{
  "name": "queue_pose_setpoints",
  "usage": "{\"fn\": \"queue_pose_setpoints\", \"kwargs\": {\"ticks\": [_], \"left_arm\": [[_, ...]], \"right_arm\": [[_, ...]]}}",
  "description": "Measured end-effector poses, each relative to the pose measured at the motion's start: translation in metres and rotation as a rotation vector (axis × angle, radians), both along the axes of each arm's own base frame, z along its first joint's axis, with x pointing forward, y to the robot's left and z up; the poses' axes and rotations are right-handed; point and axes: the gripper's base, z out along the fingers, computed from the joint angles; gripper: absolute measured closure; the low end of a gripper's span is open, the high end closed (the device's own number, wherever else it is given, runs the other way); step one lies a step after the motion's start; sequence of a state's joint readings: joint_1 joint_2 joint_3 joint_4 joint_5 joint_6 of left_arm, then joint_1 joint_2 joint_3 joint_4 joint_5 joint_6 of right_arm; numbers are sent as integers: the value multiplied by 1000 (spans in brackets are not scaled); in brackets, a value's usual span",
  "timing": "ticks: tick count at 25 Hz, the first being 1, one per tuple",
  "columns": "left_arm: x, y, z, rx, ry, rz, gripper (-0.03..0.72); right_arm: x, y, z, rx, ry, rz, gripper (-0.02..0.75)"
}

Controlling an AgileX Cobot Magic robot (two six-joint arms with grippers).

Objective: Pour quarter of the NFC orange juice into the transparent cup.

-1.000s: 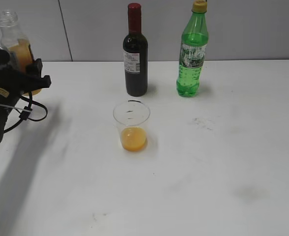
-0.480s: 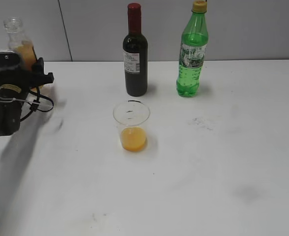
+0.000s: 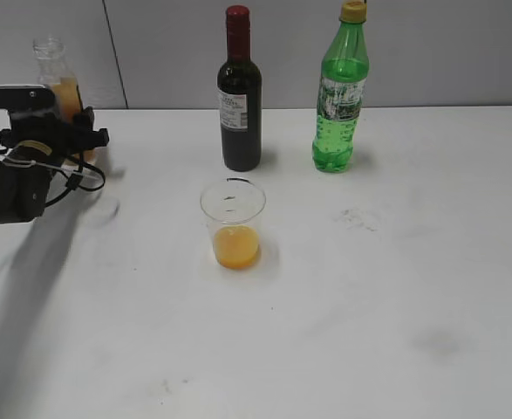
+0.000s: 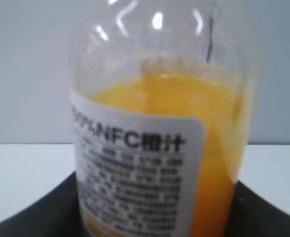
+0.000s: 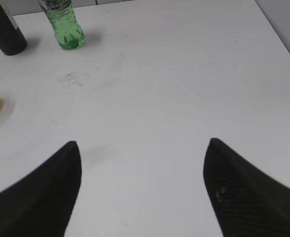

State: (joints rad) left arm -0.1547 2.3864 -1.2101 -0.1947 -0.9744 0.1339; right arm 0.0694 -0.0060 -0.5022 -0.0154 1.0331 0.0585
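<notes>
The NFC orange juice [image 3: 58,77] is a small capless clear bottle, upright at the far left of the exterior view. My left gripper [image 3: 74,133] is shut on its lower body. In the left wrist view the NFC orange juice [image 4: 154,148] fills the frame, with my left gripper [image 4: 157,217] showing as dark fingers on both sides of its label. Its base is hidden, so I cannot tell whether it rests on the table. The transparent cup [image 3: 233,218] stands mid-table with orange juice in its bottom. My right gripper [image 5: 142,148] hangs open over bare table, holding nothing.
A dark wine bottle [image 3: 239,92] and a green soda bottle [image 3: 340,92] stand at the back, behind the cup. In the right wrist view the green soda bottle [image 5: 64,24] and the wine bottle [image 5: 4,29] sit far left. The white table [image 3: 369,288] has faint smudges.
My left arm has carried the juice bottle down and slightly right along the table's left side, still upright. The cup and the other bottles have not moved.
</notes>
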Motion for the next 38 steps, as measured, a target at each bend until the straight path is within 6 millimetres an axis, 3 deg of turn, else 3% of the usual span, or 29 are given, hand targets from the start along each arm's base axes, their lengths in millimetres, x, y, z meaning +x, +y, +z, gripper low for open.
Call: {"fn": "queue_pose_setpoints", "kwargs": {"ticks": [10, 11, 15, 22, 31, 38], "left_arm": [[1, -2, -5, 12, -14, -26, 218], [1, -2, -6, 14, -15, -29, 209], [-3, -2, -9, 19, 9, -34, 46], [-35, 3, -9, 29, 97, -33, 30], [-90, 9, 50, 28, 186, -57, 32], [-113, 4, 86, 29, 605, -131, 41]], "right_arm": [[0, 0, 0, 0, 0, 0, 147], [0, 0, 0, 0, 0, 0, 147], [0, 0, 0, 0, 0, 0, 147], [0, 0, 0, 0, 0, 0, 147], [0, 0, 0, 0, 0, 0, 147], [0, 0, 0, 0, 0, 0, 147]]}}
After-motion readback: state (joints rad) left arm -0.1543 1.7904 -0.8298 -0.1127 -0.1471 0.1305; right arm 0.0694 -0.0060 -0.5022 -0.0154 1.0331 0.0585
